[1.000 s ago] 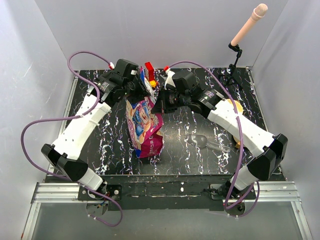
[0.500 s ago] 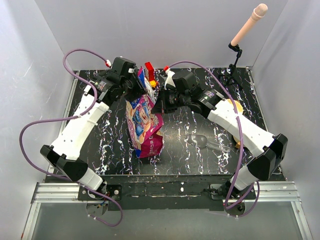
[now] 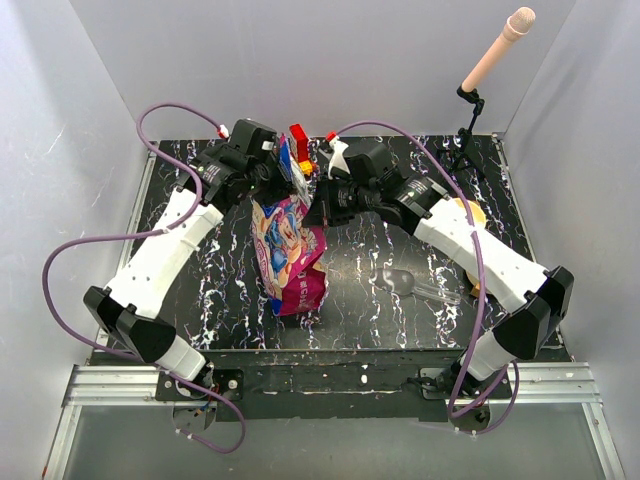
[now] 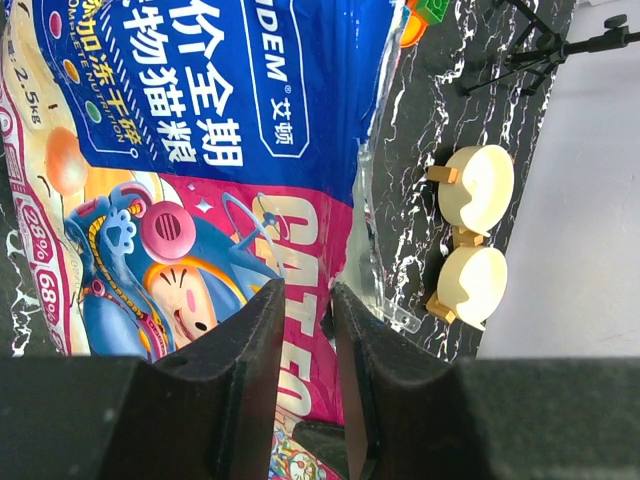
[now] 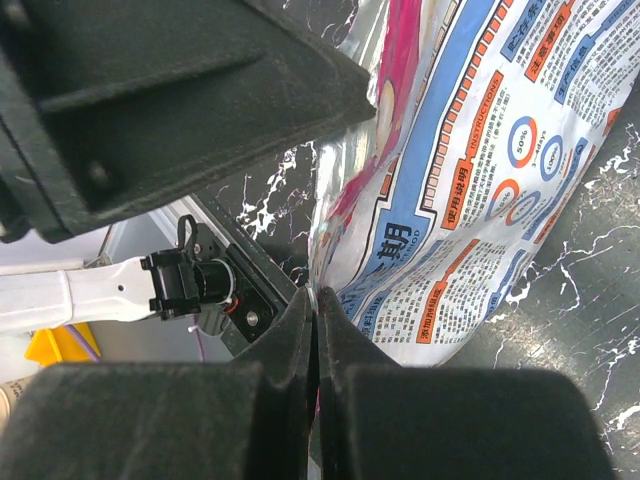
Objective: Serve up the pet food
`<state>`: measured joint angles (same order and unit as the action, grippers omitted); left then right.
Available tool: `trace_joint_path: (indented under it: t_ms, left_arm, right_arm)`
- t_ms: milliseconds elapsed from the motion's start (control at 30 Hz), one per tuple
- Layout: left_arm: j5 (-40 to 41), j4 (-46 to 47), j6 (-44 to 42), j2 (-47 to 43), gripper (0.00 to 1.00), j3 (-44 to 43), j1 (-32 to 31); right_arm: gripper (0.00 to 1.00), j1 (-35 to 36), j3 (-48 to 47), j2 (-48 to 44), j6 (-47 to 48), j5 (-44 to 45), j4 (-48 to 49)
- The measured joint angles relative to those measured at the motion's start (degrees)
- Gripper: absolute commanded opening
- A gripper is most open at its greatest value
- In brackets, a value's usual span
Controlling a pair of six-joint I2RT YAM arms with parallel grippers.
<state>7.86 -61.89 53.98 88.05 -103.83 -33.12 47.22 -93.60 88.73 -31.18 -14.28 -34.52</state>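
Note:
The glossy pink, white and blue pet food bag (image 3: 288, 250) stands near the middle of the black marbled table (image 3: 370, 310). The pet food itself is hidden inside it. My right gripper (image 5: 316, 298) is shut on a thin side edge of the bag (image 5: 480, 180), near its top. My left gripper (image 4: 307, 295) hovers over the bag's printed front (image 4: 200, 150) at the top. Its fingers (image 4: 250, 340) stand a narrow gap apart, with pink print showing between them. In the top view both grippers meet at the bag's upper end, left (image 3: 283, 183) and right (image 3: 320, 205).
A clear plastic scoop (image 3: 405, 283) lies right of the bag. Two cream bowls (image 4: 475, 185) sit at the right side, partly under the right arm. Red and yellow toy blocks (image 3: 298, 140) stand behind the bag. A microphone stand (image 3: 468, 140) occupies the back right corner.
The left gripper's fingers have come closer together and the left arm has shifted slightly at the bag's top. The right gripper and the bag have stayed put.

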Motion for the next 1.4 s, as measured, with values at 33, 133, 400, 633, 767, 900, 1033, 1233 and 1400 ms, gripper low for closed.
trace_joint_path:
  t_ms: [33, 133, 400, 633, 767, 900, 1033, 1233, 1400]
  left_arm:
    - [-0.02, 0.28, 0.00, 0.00, 0.28, 0.42, 0.00]
    - [-0.26, 1.38, -0.02, 0.00, 0.29, 1.70, 0.00]
    - [-0.35, 4.66, -2.64, -0.02, 0.34, 4.15, 0.09]
    - [-0.87, 9.94, -3.26, -3.21, 0.00, 11.13, 0.26]
    - [-0.46, 10.80, -5.42, -4.31, 0.00, 11.04, 0.28]
    - [-0.42, 12.50, -7.02, -5.99, 0.00, 12.59, 0.39]
    - [-0.42, 18.05, -7.06, -11.85, 0.00, 19.78, 0.74]
    - [-1.20, 20.72, -7.02, -14.91, 0.00, 22.88, 1.14]
    - [-1.44, 20.72, -7.10, -14.86, 0.00, 22.88, 1.14]
  right_arm:
    - [0.01, 0.00, -0.31, 0.17, 0.02, 0.00, -0.22]
    - [0.01, 0.11, -1.29, 0.81, 0.09, -0.04, -1.09]
    - [0.01, 0.79, -4.28, 2.80, 0.48, 0.09, -3.30]
    - [0.01, 2.62, -6.93, 4.55, 1.92, 1.70, -4.94]
    - [0.22, 3.17, -8.85, 5.18, 2.91, 2.67, -7.06]
    - [0.62, 3.34, -14.29, 6.38, 2.51, 3.76, -12.68]
    - [0.66, 2.16, -19.93, 6.21, 0.79, 5.16, -16.26]
    - [0.55, -2.71, -27.06, 9.11, -2.05, 6.84, -19.28]
    - [0.52, -2.73, -31.80, 14.64, -3.30, 6.64, -19.52]
